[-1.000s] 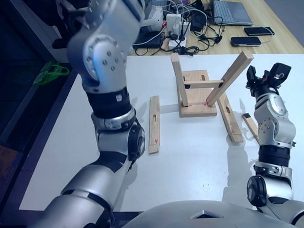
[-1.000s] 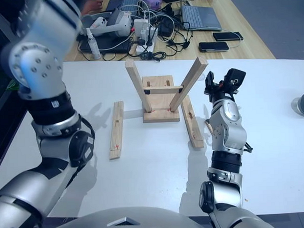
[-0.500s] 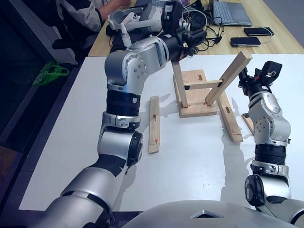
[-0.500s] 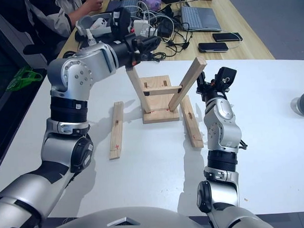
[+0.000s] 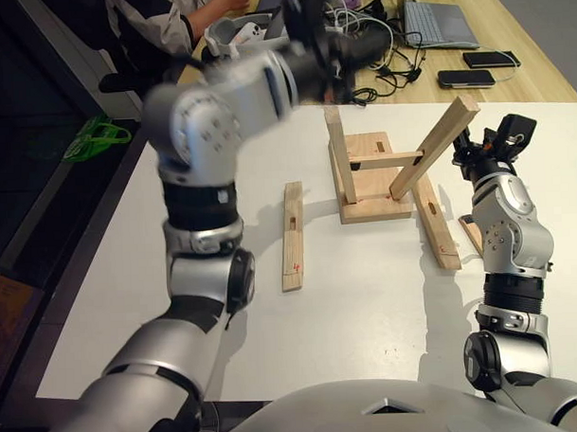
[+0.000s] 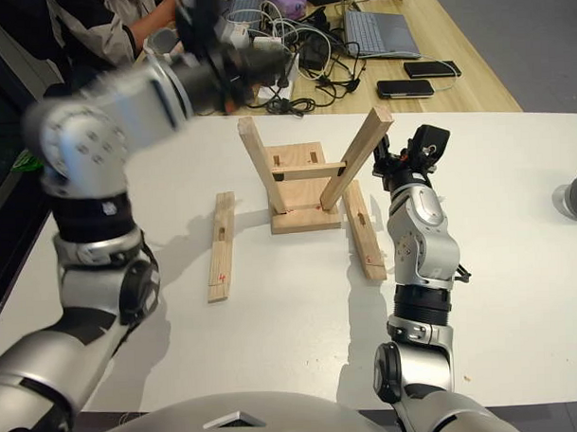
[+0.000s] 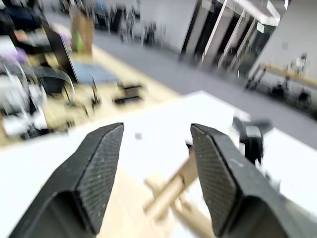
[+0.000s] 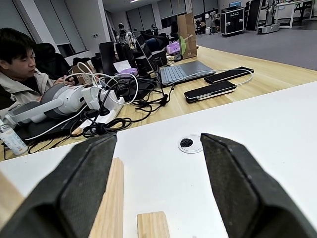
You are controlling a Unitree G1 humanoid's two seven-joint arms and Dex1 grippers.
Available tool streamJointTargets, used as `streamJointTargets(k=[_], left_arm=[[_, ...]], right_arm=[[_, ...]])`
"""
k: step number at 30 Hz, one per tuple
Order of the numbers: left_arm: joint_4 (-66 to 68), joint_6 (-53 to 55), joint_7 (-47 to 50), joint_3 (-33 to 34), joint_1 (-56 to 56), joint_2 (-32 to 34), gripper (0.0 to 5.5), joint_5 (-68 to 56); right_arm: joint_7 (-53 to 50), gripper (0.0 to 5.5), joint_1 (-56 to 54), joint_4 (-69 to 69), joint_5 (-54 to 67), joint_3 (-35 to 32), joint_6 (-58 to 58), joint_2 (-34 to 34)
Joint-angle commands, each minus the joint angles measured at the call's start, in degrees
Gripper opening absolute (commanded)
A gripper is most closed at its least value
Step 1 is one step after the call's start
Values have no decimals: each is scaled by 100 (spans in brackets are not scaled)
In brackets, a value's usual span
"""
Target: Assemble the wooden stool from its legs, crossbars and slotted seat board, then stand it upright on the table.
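- One seat point(image 5: 374, 180) lies flat in the middle of the counter point(image 5: 368, 308).
- Four legs. Two stand up from the seat: the straight leg point(image 5: 340, 157) at its 9 o'clock side and the tilted leg point(image 5: 436, 146), which leans toward 2 o'clock.
- Two lie flat: the left loose leg point(image 5: 292, 237) at the seat's 9 o'clock, apart from it, and the right loose leg point(image 5: 435, 227) just beside it at 4 o'clock.
- One crossbar point(image 5: 386, 159) spans the two standing legs.
- One short piece point(image 5: 473, 236) lies at 3 o'clock of the right loose leg, against the right arm.
- Left hand point(image 7: 156, 134): fingers apart, holding nothing, raised near the counter's 12 o'clock edge.
- Right hand point(image 8: 158, 139): fingers apart, holding nothing, at 3 o'clock of the tilted leg's top.
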Motion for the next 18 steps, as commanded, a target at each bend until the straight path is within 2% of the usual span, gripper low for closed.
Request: streamJointTargets(k=[1,8,12,13,16,18], left_arm=[[201,39,254,154,284,-200,248,186],[-117,-214,789,1571,-918,-706,248,-602],[-116,-237,947,2428,-1375,-300,248,-1213],[-42,-260,930,2440,-1283,-89,248,-1124],[658,-626,524,1777,-778,774,248,-243],[1476,-1130,82,1021,-603,1117,248,487]], right_arm=[[-8,315,-65,-58,36,-11,129,-45],[-1,315,-28,-147,22,-141,59,-198],[76,315,-213,-242,157,-704,-175,-719],[123,315,-299,-224,213,-794,-211,-829],[362,315,-598,-256,598,-1065,-197,-1097],[432,315,-789,-318,853,-1132,-86,-1136]])
